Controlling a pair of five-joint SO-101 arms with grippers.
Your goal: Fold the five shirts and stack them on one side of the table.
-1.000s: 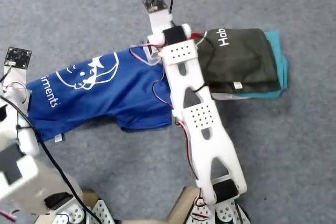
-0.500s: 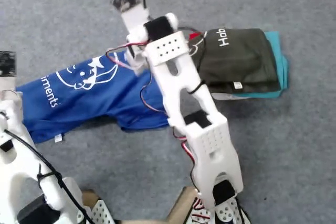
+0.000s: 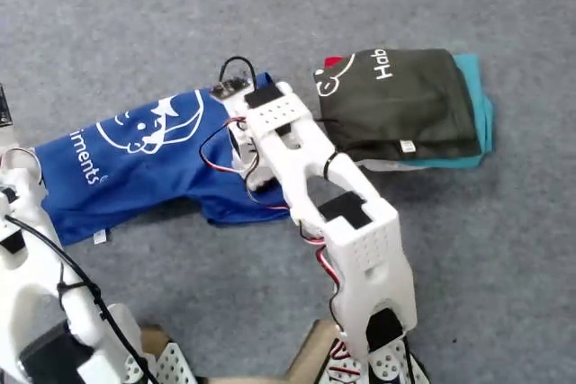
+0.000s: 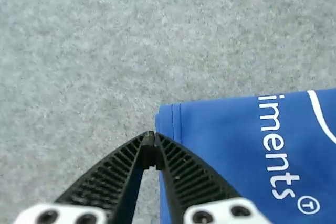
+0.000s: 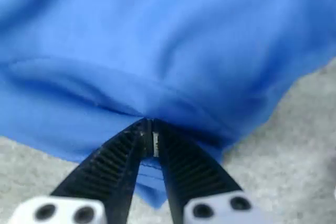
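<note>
High view: blue shirt [image 3: 153, 159] spread at left-centre of grey table [image 3: 504, 249], white print up, sleeve toward near side. Folded stack at right, near blue shirt's right end: dark shirt [image 3: 405, 101] on top, teal shirt [image 3: 483, 105] under it, white shirt [image 3: 391, 166] peeking out at near edge. Right arm [image 3: 342, 213] lies over blue shirt's right end. Right gripper [image 5: 148, 129]: jaws together, tips against fold of blue cloth; cannot tell if cloth pinched. Left gripper [image 4: 150, 148]: jaws together, tips just beside shirt's hem corner.
</note>
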